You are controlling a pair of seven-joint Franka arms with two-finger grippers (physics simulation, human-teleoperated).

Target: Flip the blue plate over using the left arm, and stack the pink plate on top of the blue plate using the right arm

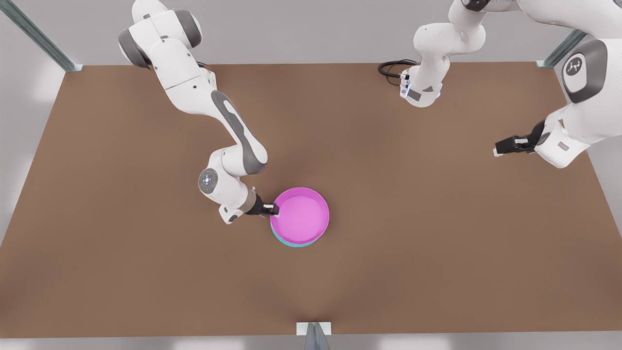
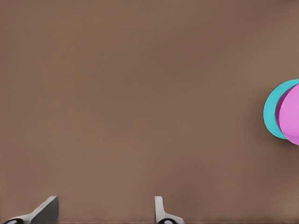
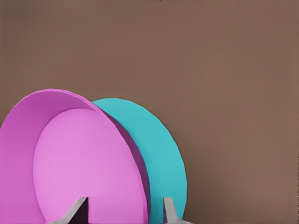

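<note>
**Pink plate sits on the blue one, right gripper at its rim**

In the lower middle of the front view the pink plate (image 1: 300, 216) lies open side up on the blue plate (image 1: 294, 244), of which a thin cyan crescent peeks out along the lower edge. Both rest on the brown table (image 1: 437, 233).

The right gripper (image 1: 275, 209) is at the pink plate's rim on the front view's left; in the right wrist view its fingers (image 3: 74, 212) straddle that plate's wall, one inside and one outside, whether they squeeze it I cannot tell.

The left gripper (image 1: 495, 149) hangs well apart at the front view's right edge, above bare table, fingers (image 2: 161, 212) spread wide and holding nothing.
</note>
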